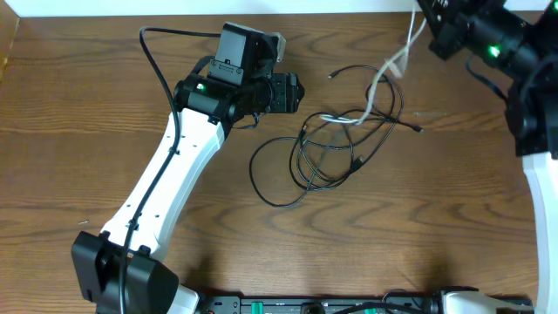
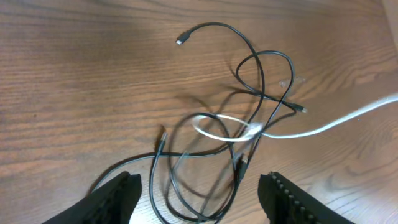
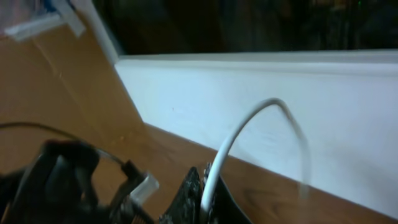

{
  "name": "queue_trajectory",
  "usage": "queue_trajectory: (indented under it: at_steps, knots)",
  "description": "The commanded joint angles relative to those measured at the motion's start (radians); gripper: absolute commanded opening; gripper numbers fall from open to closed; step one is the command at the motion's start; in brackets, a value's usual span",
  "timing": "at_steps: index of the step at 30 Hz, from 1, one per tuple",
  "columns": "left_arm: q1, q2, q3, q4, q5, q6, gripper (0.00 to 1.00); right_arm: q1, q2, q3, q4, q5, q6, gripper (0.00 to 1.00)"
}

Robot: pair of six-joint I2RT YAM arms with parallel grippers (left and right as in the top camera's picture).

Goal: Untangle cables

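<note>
**White lead lifted, black loops waiting on the wood**

From overhead, the white cable [image 1: 391, 63] hangs slack from the right gripper [image 1: 425, 19], up in the far corner, down into the knot of black cables [image 1: 336, 148] lying mid-table. The left gripper [image 1: 296, 92] hovers just beside that knot, touching none of it. The table [image 1: 87, 105] is brown wood grain, bare around the tangle, so there's room to spread loops out.

Over to the left wrist: its fingers [image 2: 118, 193] are spread wide with nothing between them, the black cables [image 2: 264, 96] on the wood below. The white cable [image 2: 323, 126] curls into a small loop through the black strands, and that's the snag. My call: drop onto one black strand near the crossing and pin it or draw it sideways, away from the white line. Grab the whole bundle and the pull will only tighten things.

Right wrist now, and it's blurry. The white cable [image 3: 230, 143] arches up from between dark jaws that look clamped onto it. Behind it stands a white wall board [image 3: 249, 93] close along the table's edge. There's little space back there, so I'd say any further pull wants to go upward or along the edge.
</note>
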Motion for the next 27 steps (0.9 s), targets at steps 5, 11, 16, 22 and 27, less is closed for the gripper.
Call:
queue_trajectory:
  at_steps: [5, 11, 16, 22, 27]
  knots:
    - [-0.038, 0.044, 0.011, 0.0, 0.058, 0.208, 0.71, -0.019, -0.022, 0.012, 0.024, 0.007, 0.091, 0.01]
    - [-0.063, 0.137, 0.011, 0.006, 0.061, 0.277, 0.72, -0.05, -0.024, 0.024, 0.031, 0.006, 0.11, 0.01]
    - [-0.063, 0.189, 0.011, 0.013, 0.061, 0.277, 0.72, -0.105, -0.024, 0.114, 0.075, 0.013, 0.129, 0.01]
    - [-0.062, 0.191, 0.011, 0.019, 0.059, 0.277, 0.72, -0.14, -0.024, 0.26, 0.078, 0.068, 0.125, 0.01]
    - [-0.062, 0.191, 0.011, 0.02, 0.044, 0.277, 0.72, -0.175, -0.023, 0.292, 0.003, 0.093, 0.12, 0.01]
